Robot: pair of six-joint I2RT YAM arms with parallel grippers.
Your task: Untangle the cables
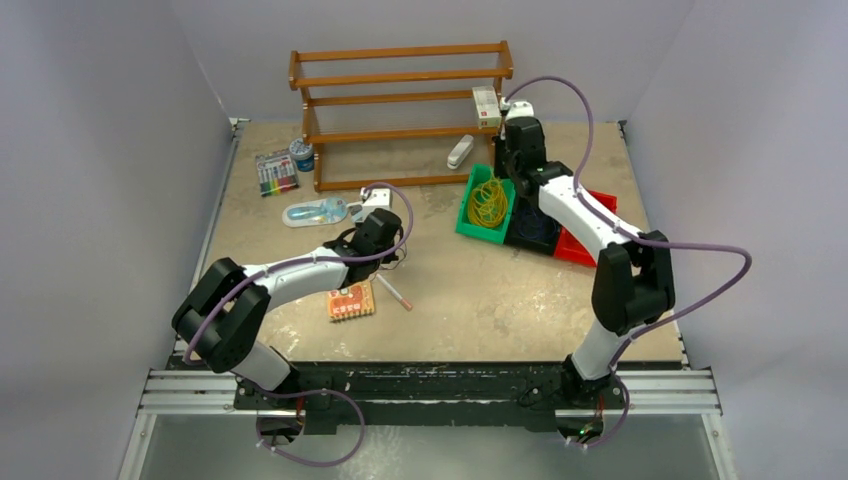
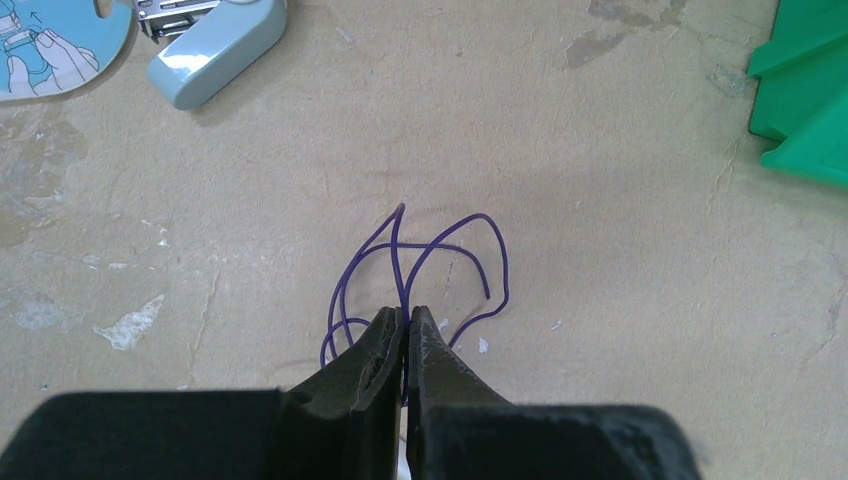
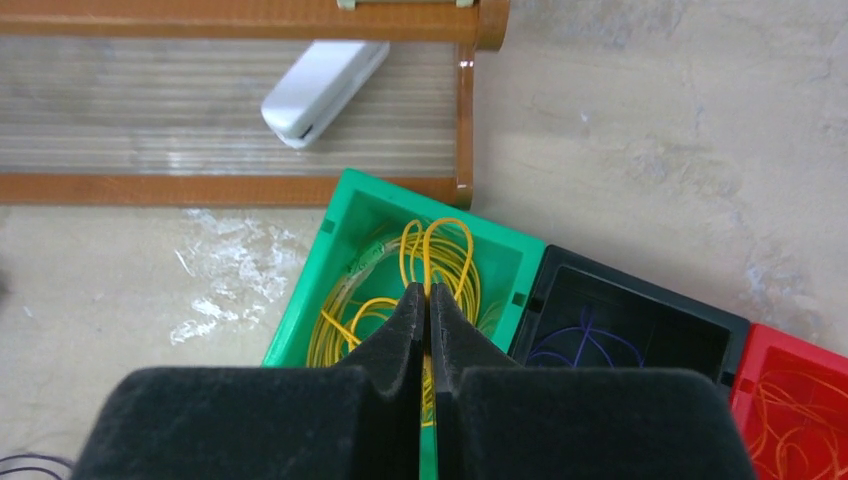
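From above, a green bin (image 1: pixel 468 226) sits on the desk (image 1: pixel 480 300). A black bin (image 1: pixel 530 235) touches its right side. A red bin (image 1: pixel 573 250) comes next after the black one. Yellow cables (image 1: pixel 488 203) lie curled up inside the green bin. The right claw (image 1: pixel 503 175) hangs over the back of the green bin. A wooden rack (image 1: pixel 400 100) stands behind the green bin. The left claw (image 1: pixel 392 256) is low over the desk, well to the left of the green bin. A stapler (image 1: pixel 375 197) lies just behind that claw.

The left wrist camera shows the left claw (image 2: pixel 405 325) squeezed tight on a purple cable (image 2: pixel 430 250). The cable makes a few thin loops just past the claw's tips, over the bare desk (image 2: pixel 620 300). A corner of the green bin (image 2: pixel 805 110) shows far to the right of the loops. The light blue stapler (image 2: pixel 215 45) is on the far side from the green bin, up at the left.

The right wrist camera shows the right claw (image 3: pixel 428 300) with its two fingers pressed together. It is right above the yellow cables (image 3: pixel 440 250) in the green bin (image 3: pixel 430 205). I cannot tell if a yellow strand is pinched between the fingers. Next to the green bin, the black bin (image 3: pixel 640 290) holds some purple loops (image 3: pixel 585 345). The red bin (image 3: pixel 770 350) past it holds orange cables (image 3: pixel 800 420). The rack (image 3: pixel 240 20) is behind the green bin, with a white gadget (image 3: pixel 322 88) on its bottom shelf.
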